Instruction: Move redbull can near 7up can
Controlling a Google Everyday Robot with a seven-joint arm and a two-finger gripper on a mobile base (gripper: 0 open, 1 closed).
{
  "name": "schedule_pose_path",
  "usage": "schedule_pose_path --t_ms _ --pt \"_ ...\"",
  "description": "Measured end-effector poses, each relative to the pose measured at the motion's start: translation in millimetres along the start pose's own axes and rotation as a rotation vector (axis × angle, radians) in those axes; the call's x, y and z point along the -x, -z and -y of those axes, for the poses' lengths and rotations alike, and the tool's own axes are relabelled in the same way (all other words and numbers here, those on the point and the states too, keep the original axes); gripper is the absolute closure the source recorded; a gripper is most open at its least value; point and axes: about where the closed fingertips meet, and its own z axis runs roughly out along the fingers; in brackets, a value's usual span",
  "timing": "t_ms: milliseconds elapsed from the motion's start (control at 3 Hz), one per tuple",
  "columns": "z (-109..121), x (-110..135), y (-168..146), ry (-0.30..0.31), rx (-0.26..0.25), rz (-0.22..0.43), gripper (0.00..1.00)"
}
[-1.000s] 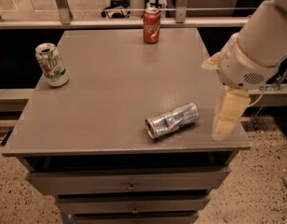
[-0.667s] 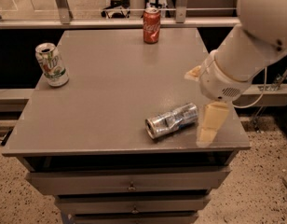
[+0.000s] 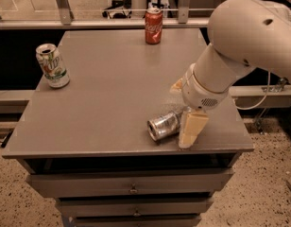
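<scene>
Camera view: redbull can (image 3: 163, 126) lies on its side near the table's (image 3: 112, 89) front edge, right of centre. Gripper (image 3: 180, 116) is low over the table's front right with its fingers spread, the near finger (image 3: 192, 126) against the can's right end. 7up can (image 3: 52, 65) stands upright at the table's left edge.

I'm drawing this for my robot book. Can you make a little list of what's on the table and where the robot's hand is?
redbull can: on its side, front right of table
7up can: upright, left edge, far from redbull can
cola can: upright, back edge
gripper: low beside redbull can's right end
table: grey, drawers below
</scene>
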Motion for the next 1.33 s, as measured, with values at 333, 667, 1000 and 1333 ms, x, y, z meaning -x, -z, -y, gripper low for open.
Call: schedule_pose_path --t_ms 333,667,1000,1333 --pt "12.4 -2.5 -6.8 -0.007 -0.009 -0.018 0.46" --pt "25.7 -6.8 -1.5 -0.007 -0.031 -0.028 0.70" --pt "42.8 -12.6 18.0 0.001 -0.075 -0.037 0.94" --pt "67.1 -20.8 54.0 -0.008 -0.139 -0.025 1.00"
